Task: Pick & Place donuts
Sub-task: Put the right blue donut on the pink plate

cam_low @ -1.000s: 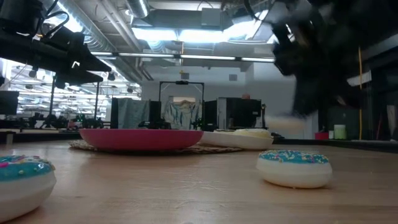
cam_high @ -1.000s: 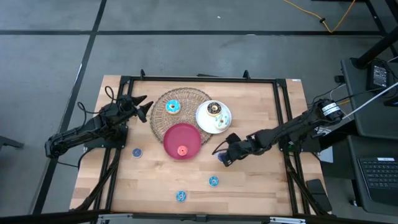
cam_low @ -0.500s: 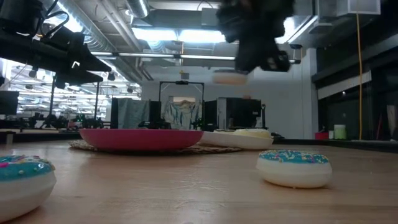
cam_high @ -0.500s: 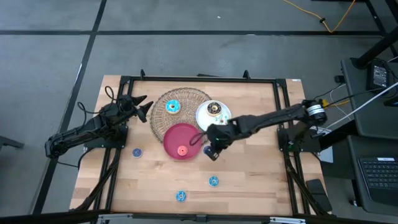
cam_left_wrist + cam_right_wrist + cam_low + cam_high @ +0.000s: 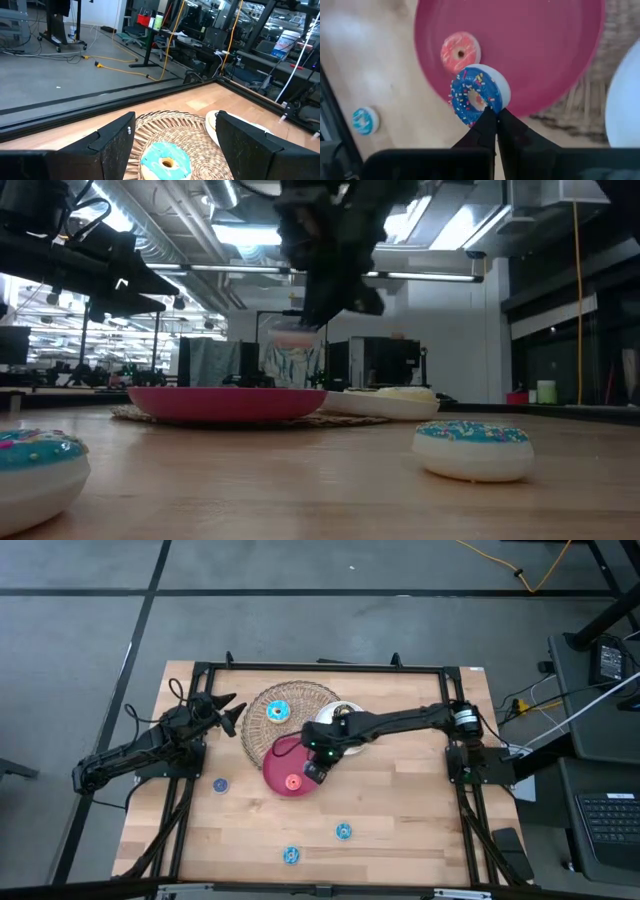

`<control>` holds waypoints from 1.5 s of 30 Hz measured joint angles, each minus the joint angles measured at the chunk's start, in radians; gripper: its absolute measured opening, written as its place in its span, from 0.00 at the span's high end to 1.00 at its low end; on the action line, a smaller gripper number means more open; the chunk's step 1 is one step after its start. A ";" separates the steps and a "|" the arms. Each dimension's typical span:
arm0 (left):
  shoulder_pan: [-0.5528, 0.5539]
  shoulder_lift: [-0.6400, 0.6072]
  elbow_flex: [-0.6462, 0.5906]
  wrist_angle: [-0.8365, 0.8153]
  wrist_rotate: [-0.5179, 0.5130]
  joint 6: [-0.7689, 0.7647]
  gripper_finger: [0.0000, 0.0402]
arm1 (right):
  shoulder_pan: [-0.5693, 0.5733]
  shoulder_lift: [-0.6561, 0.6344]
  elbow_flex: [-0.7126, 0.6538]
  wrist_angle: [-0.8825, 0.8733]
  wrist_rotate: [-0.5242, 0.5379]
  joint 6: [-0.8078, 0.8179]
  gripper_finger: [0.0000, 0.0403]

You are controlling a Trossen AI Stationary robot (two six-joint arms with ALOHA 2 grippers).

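Midway: our right gripper (image 5: 492, 116) pinches blue sprinkled donut (image 5: 476, 95) over red plate (image 5: 280, 757); left gripper (image 5: 228, 712) waits agape; we count three donuts on table.

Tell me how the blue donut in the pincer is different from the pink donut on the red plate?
The blue donut has coloured sprinkles; the pink donut has light streaks. The blue one hangs tilted on edge in the right pincer above the red plate; the pink one lies flat on it. Both are rings with a hole.
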 joint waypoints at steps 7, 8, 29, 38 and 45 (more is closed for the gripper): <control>0.000 0.000 0.000 -0.002 0.000 0.000 0.34 | -0.008 0.118 0.075 -0.008 -0.005 -0.090 0.98; 0.000 0.000 0.000 0.000 0.000 0.000 0.34 | -0.008 0.132 0.084 -0.006 -0.015 -0.095 0.98; 0.000 0.000 0.000 0.000 0.000 0.000 0.34 | -0.015 0.223 0.131 -0.013 -0.045 -0.181 0.92; 0.000 0.000 0.000 0.000 0.000 0.000 0.34 | -0.022 0.223 0.131 -0.019 -0.044 -0.176 0.85; 0.000 0.000 0.000 0.000 0.000 0.000 0.34 | -0.031 0.223 0.131 -0.021 -0.044 -0.169 0.94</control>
